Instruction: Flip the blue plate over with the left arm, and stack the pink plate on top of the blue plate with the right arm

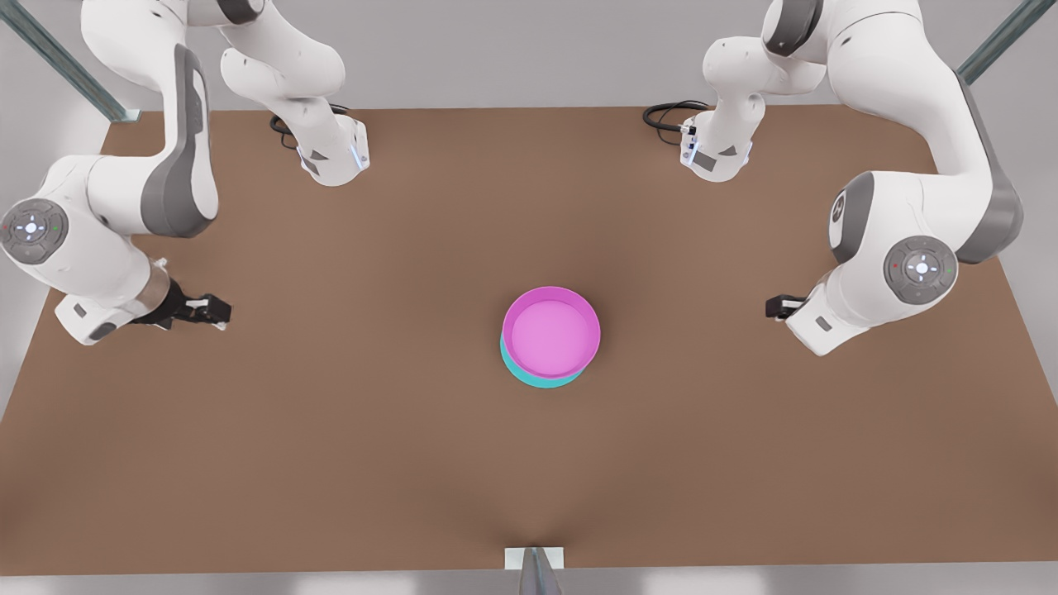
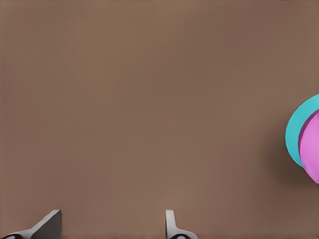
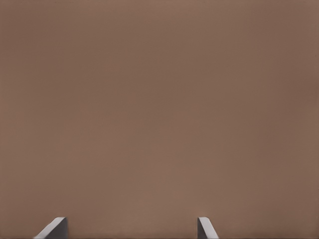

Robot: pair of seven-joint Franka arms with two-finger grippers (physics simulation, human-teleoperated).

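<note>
Both pairs of jaws stand spread apart with nothing between them; the left gripper (image 1: pixel 777 307) hangs low over the brown table (image 1: pixel 331 463) at the front view's right, on the left arm (image 1: pixel 917 248), whose base has the larger looped black cable (image 1: pixel 665 116) beside it; its pale fingers (image 2: pixel 49 225) show wide apart in the left wrist view, with bare table between them, and the gripper itself (image 2: pixel 109 230) points over the board towards the plates; the right gripper (image 1: pixel 216 312) hangs at a like height at the front view's left, on the right arm (image 1: pixel 107 240), whose base has a smaller cable (image 1: pixel 283 128); in the right wrist view its fingers (image 3: pixel 56 227) are likewise parted around bare table, the gripper (image 3: pixel 129 232) holding nothing; the pink plate (image 1: pixel 551 330) sits hollow side up on top of the blue plate (image 1: pixel 537 379), a little right of the table's middle in the front view, nearer the left gripper than the right and well apart from both; the pink plate is set slightly off centre, so a cyan crescent shows along the blue plate's near edge; which way up the blue plate lies I cannot tell; the left wrist view catches the blue rim (image 2: pixel 297 132) and the pink plate (image 2: pixel 312 149) above it at the frame's edge; both arms wait, drawn back to opposite sides.
</note>
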